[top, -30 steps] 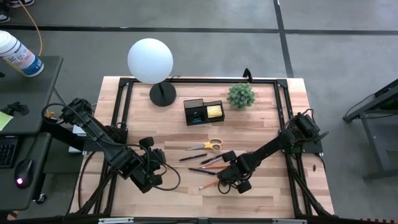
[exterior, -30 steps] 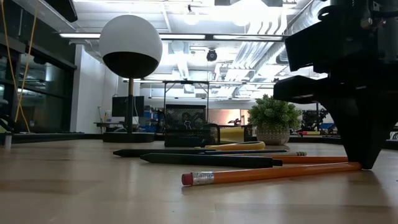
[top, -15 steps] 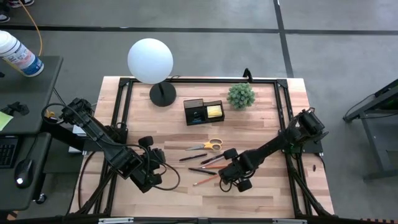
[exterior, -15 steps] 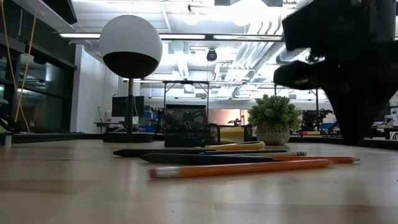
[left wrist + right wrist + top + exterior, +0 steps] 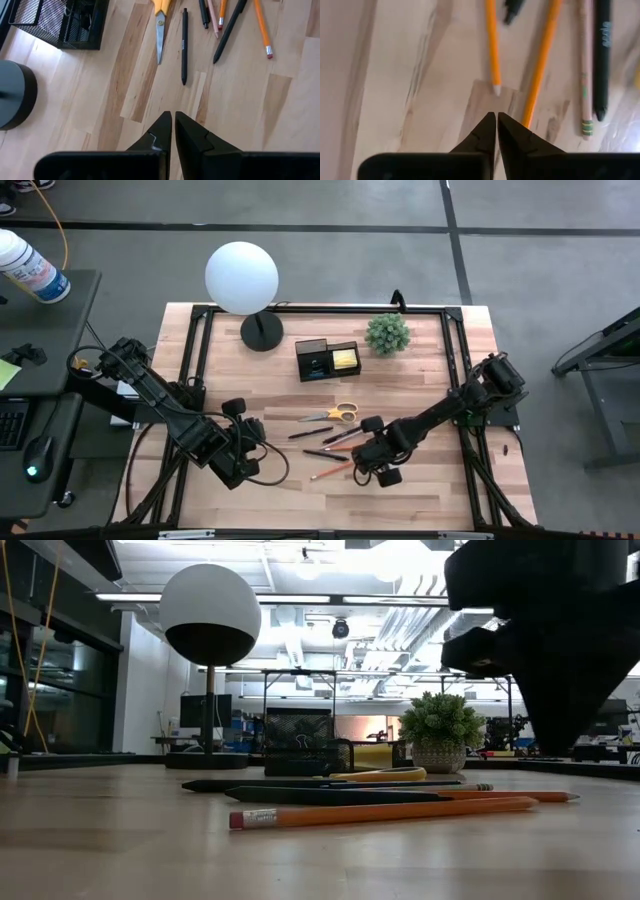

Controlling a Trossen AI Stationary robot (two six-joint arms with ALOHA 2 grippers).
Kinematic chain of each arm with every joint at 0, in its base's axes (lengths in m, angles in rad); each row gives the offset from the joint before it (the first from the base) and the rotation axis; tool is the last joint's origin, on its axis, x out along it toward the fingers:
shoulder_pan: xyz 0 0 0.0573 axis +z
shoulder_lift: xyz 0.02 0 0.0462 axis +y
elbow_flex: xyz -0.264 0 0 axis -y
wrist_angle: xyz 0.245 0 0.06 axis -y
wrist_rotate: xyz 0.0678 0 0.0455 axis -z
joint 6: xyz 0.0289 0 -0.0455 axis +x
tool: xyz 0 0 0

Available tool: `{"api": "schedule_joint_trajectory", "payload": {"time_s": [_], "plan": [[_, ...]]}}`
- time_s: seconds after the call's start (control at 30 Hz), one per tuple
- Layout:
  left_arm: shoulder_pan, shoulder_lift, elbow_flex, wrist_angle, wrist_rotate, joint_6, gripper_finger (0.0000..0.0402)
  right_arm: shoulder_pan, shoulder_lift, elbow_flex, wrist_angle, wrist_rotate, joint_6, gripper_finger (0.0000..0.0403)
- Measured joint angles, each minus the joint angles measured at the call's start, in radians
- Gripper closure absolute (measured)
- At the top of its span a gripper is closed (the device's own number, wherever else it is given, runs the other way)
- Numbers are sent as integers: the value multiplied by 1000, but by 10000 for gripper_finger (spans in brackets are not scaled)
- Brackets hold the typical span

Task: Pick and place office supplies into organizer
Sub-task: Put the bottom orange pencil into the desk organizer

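Pencils and pens lie loose near the middle of the wooden bench [image 5: 240, 375] in the high view, with the yellow-handled scissors [image 5: 335, 414] just toward 12 o'clock of them and the black organizer [image 5: 327, 360] farther on at 12 o'clock, a yellow sticky-note pad [image 5: 345, 358] sitting in its right compartment. A white globe lamp [image 5: 242, 278] stands at 10 o'clock from the organizer and a small green plant [image 5: 387, 333] at 2 o'clock. The right claw [image 5: 372, 470] hangs at the 4 o'clock end of the writing things, beside an orange pencil [image 5: 328, 472]; the left claw [image 5: 243, 442] waits at 9 o'clock of the group. From the low view, that orange pencil [image 5: 385, 811] lies nearest, eraser end to the left, with a dark pen [image 5: 330, 796] and a second orange pencil [image 5: 510, 795] behind it; the organizer [image 5: 300, 745] and plant [image 5: 441, 730] stand far back, and the right arm's dark bulk fills the upper right. Through the left wrist view, the left claw [image 5: 173, 122] is pressed together above bare wood, the scissors' blade [image 5: 160, 30], a black pen [image 5: 184, 47] and the mesh organizer [image 5: 60, 22] lying beyond it. Through the right wrist view, the right claw [image 5: 497, 122] is pressed together, holding nothing, its tips just short of the point of one orange pencil [image 5: 492, 45], with 1 more orange pencil [image 5: 542, 55] beside it.
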Motion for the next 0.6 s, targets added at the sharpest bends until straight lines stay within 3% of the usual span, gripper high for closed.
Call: {"api": "schedule_joint_trajectory", "payload": {"time_s": [0.17, 0.37, 0.5, 0.6], "plan": [[0, 0, 0, 1, 0, -7, 387, -2, 0, 0, 147, -41, 36, 389], [0, 0, 0, 1, 18, -8, 387, 5, 0, 0, 316, -61, -63, 397], [0, 0, -2, 28, 43, -37, 387, 0, 0, 0, 308, -58, -71, 385], [0, 0, -46, 179, 47, -73, 387, 0, 0, 4, 256, -29, 2, 374]]}}
